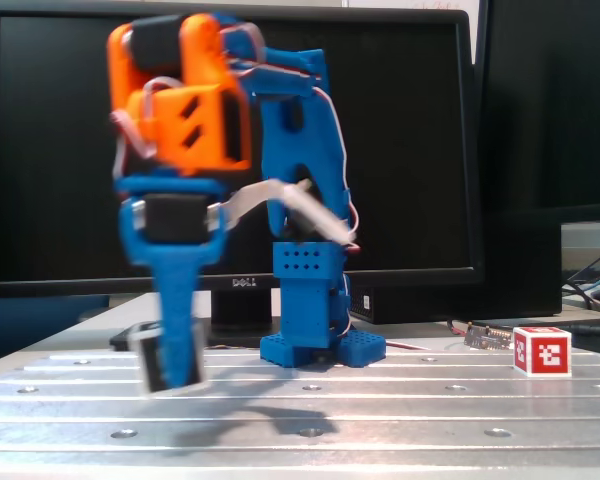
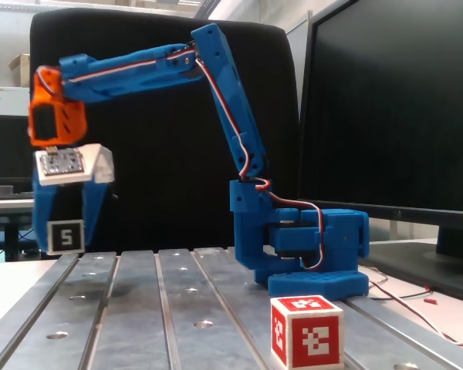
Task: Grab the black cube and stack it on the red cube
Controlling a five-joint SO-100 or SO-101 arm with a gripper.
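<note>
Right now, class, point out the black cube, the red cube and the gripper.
black cube (image 2: 65, 236): a fixed view, its front face marked 5.
red cube (image 2: 315, 338): same fixed view, its front face with the white symbol.
gripper (image 2: 65, 240): same fixed view, between the fingertips, shut on the cube.

front view low, close | side view low (both share arm (image 1: 300, 250))

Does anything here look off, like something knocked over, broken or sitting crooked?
Nothing looks broken or spilled. The black cube is off the table, held in the claw; in a fixed view it looks tilted and blurred. The red cube sits squarely on the metal table.
</note>
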